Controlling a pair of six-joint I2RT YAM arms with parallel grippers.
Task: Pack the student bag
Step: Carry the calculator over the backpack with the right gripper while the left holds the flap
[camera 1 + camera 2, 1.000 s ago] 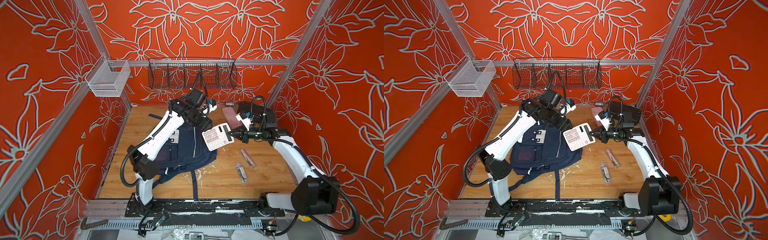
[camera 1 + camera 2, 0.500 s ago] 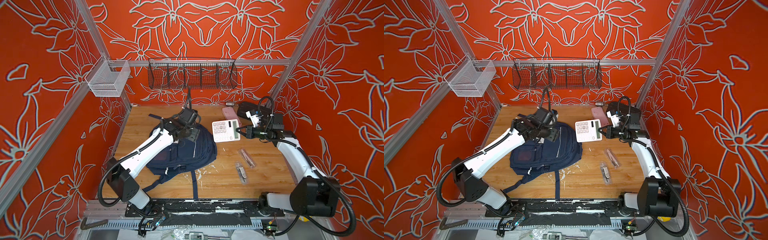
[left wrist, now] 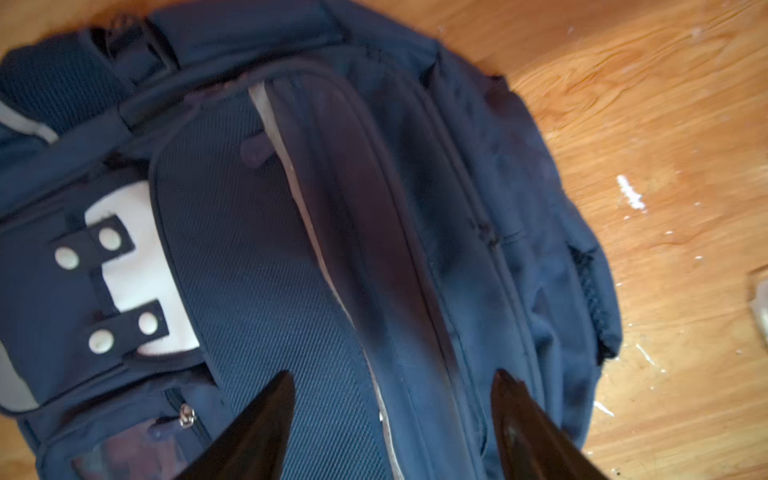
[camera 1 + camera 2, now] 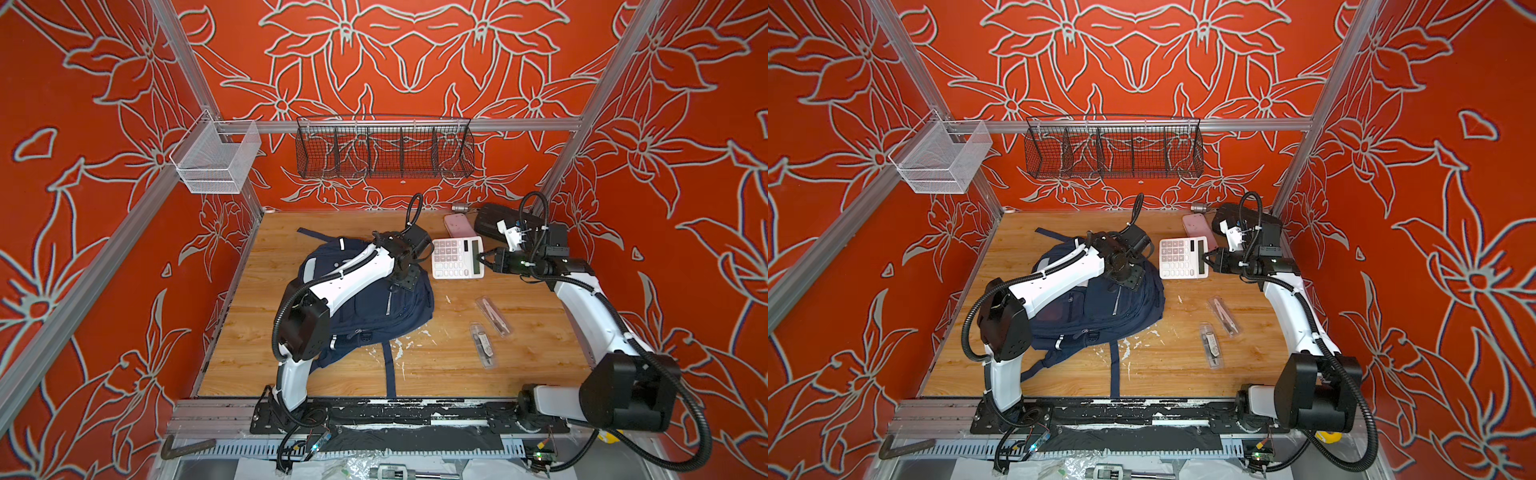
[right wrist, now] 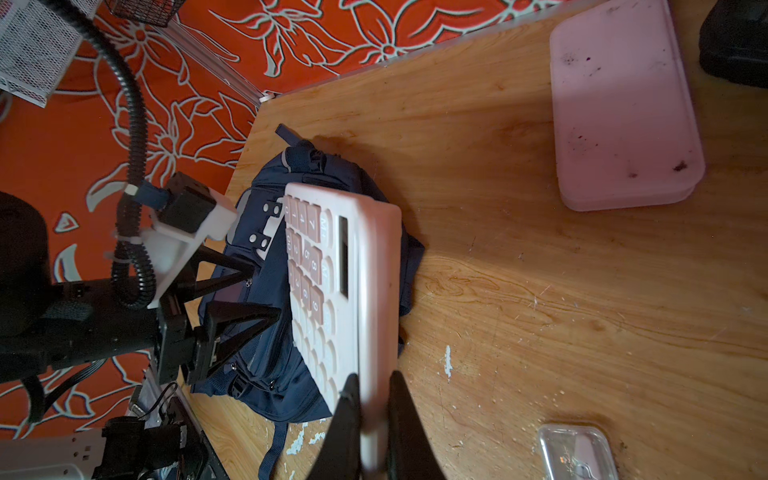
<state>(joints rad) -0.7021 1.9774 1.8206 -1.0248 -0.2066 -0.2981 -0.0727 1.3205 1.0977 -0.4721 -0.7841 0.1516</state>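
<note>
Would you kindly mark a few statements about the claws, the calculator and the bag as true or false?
1. The right claw is shut on the calculator. True.
2. The left claw grips the bag. False: it is open over the bag, holding nothing.
3. The calculator is inside the bag. False: it is outside, in the right claw.
4. A pink case lies near the back wall. True.
</note>
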